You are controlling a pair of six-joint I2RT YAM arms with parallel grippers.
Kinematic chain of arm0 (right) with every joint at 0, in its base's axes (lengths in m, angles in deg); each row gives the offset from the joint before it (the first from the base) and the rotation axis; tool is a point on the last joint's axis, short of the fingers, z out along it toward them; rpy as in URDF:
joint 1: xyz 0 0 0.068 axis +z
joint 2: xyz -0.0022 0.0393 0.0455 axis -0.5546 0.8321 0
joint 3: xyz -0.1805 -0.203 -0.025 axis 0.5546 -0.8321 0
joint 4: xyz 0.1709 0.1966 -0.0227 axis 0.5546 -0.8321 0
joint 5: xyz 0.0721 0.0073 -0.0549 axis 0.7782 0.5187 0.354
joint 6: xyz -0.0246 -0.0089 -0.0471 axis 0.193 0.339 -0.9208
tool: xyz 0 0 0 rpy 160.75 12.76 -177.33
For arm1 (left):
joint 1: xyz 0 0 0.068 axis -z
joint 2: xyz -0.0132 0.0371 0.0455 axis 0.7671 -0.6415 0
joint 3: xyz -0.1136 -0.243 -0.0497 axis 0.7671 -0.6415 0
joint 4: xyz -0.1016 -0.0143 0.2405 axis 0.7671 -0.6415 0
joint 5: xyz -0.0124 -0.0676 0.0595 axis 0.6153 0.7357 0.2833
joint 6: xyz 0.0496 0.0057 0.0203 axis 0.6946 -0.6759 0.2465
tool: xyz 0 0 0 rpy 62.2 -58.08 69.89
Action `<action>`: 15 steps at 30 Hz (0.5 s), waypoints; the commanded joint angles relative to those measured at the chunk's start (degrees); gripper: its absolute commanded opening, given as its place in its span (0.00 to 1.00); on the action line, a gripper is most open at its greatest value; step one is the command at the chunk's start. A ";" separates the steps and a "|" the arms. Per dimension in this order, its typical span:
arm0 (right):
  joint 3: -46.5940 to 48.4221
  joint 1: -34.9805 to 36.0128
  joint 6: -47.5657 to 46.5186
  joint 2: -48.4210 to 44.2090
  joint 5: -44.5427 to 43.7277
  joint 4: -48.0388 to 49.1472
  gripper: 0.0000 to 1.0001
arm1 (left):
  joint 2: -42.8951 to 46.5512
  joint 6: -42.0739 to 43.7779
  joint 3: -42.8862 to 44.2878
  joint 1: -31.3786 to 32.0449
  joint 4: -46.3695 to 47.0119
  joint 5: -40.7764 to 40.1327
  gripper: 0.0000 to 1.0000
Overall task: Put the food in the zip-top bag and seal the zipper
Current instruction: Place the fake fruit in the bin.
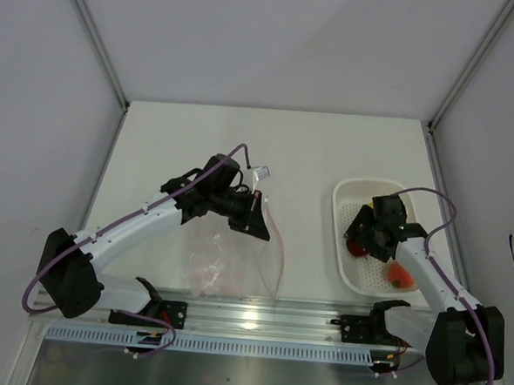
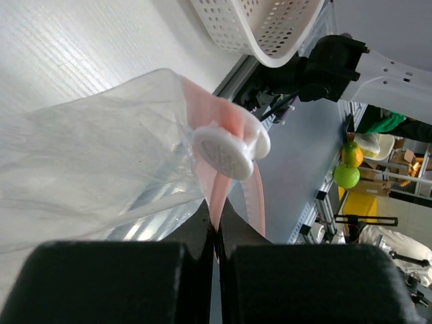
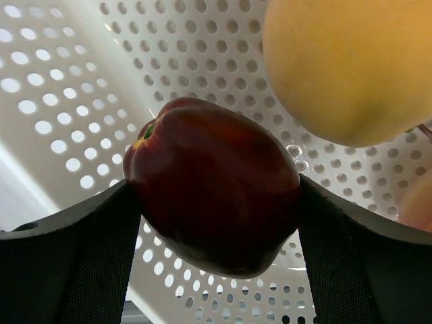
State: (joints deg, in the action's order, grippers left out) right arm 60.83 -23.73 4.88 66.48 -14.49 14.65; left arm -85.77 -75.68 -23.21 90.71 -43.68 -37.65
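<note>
The clear zip-top bag (image 1: 233, 263) lies in front of the left arm, its mouth edge lifted. My left gripper (image 1: 254, 213) is shut on the pink-red zipper strip (image 1: 274, 237). In the left wrist view the fingers (image 2: 217, 219) pinch the zipper strip (image 2: 223, 182) just below a white round slider (image 2: 226, 152), with the bag (image 2: 88, 155) hanging to the left. My right gripper (image 1: 363, 243) is down in the white basket (image 1: 348, 198), closed around the dark red piece (image 1: 356, 247). In the right wrist view the gripper (image 3: 216, 202) holds the dark red piece (image 3: 209, 162) on both sides. A yellow piece (image 3: 351, 67) lies beyond it.
An orange-red piece (image 1: 399, 274) lies in the basket's near end. The perforated basket wall (image 3: 61, 101) surrounds the right gripper. The basket rim (image 2: 270, 34) shows past the bag in the left wrist view. An aluminium rail (image 1: 258, 319) runs along the near table edge.
</note>
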 commanded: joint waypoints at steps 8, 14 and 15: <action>0.62 3.48 -0.84 1.81 -1.04 3.63 0.99 | -5.50 -2.22 6.52 0.42 4.57 5.35 0.01; 10.80 14.81 -4.20 -4.51 -9.03 -3.31 0.99 | -9.01 -1.43 9.76 0.42 3.25 5.44 0.01; 12.12 16.31 -4.11 -5.04 -11.13 -5.23 0.99 | -9.19 -1.43 9.69 0.51 3.17 5.35 0.01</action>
State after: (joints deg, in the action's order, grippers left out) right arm 66.01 -11.71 2.34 65.58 -18.92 12.59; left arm -94.31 -77.14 -16.74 90.80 -41.14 -33.98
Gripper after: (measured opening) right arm 0.992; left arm 0.005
